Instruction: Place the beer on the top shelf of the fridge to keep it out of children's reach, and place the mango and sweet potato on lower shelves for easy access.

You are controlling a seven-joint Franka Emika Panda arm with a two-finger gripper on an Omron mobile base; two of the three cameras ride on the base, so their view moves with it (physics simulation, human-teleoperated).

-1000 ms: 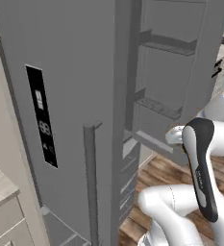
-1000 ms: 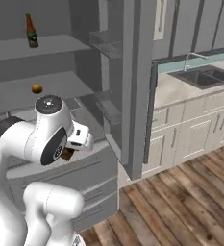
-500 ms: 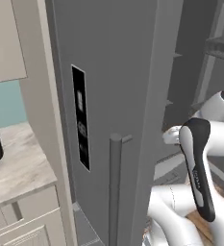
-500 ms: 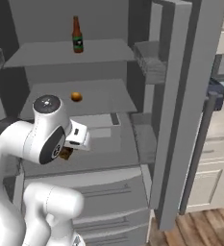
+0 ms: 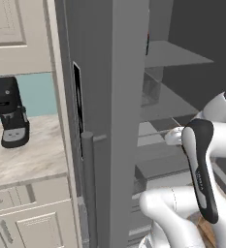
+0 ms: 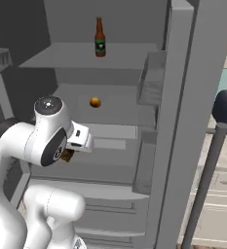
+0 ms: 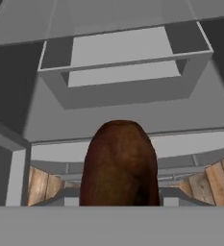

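Brown and reddish, the stubby oblong sweet potato (image 7: 119, 163) fills the lower middle of my hand view, and I read it as clamped in the gripper (image 6: 67, 154), though the fingertips themselves are hidden behind it; in the right base view a dark brown bit of it shows just under the white hand. Ahead of the gripper I see pale grey lower shelves (image 7: 123, 57) of the tall grey fridge (image 6: 180, 121), with a shallow grey tray set into one, and below the potato some wooden floor planks (image 7: 41, 185). Above and beyond the gripper, the small round orange-yellow mango (image 6: 95, 102) sits alone on a lower shelf. Higher still, the slim brown glass beer bottle (image 6: 100, 38) with red cap and dark green label stands upright on the top shelf (image 6: 66, 56). To the gripper's right, the grey door (image 6: 202, 97) stands open with its long vertical bar handle (image 6: 205, 189). Far off to the left, a black coffee machine (image 5: 8, 111) stands on a pale marble countertop (image 5: 22, 157).
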